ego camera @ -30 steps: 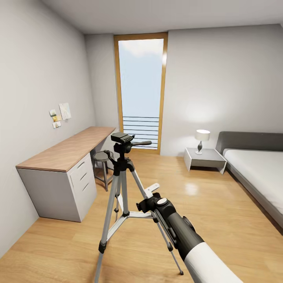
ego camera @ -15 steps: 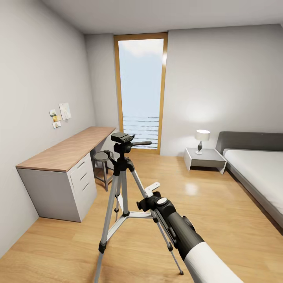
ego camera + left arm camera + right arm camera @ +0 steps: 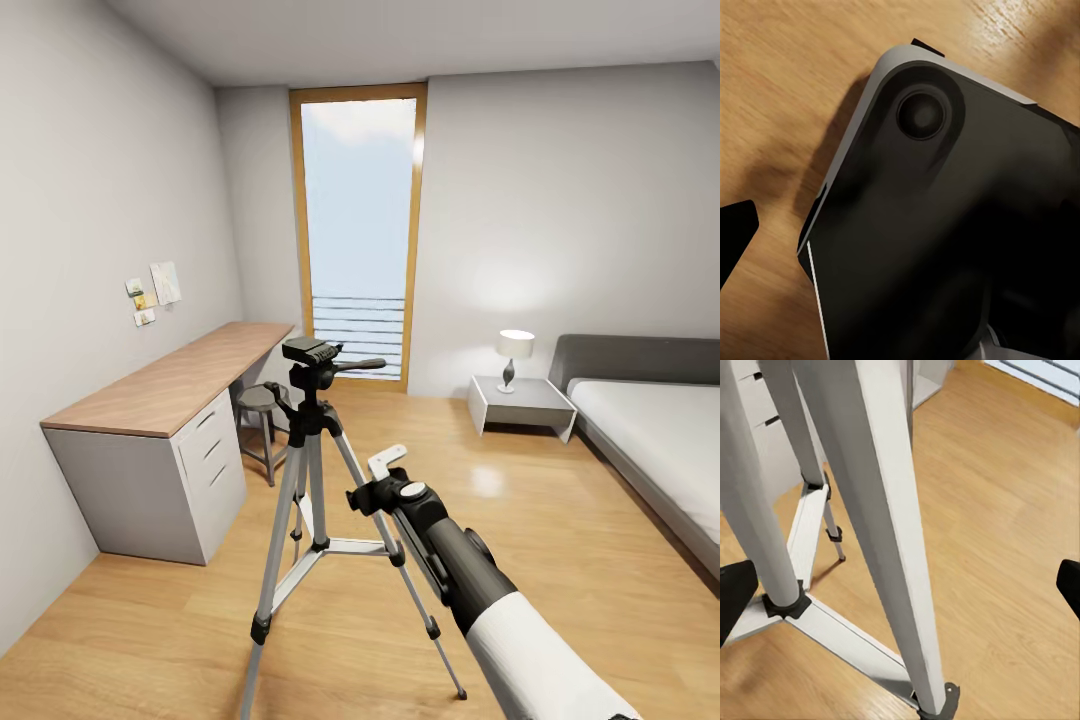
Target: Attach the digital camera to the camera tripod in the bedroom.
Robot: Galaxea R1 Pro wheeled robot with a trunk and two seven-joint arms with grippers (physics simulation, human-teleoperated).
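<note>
I see the camera tripod with silver legs, black joints and a black head. My right arm is black near the wrist, then dark grey, then white. The floor is light honey wood, the walls pale grey, the window frame orange-brown, the desk wood-topped over pale grey drawers.

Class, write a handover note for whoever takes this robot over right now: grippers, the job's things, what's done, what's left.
Right gripper: open, empty, low beside the tripod legs.
Left gripper: one fingertip beside a dark body; open or shut cannot be told.
Tripod: upright on the floor near the desk and stool; its head looks bare.
Done: robot stands at the tripod.
Left: find the camera, grasp it, mount it on the head.
</note>
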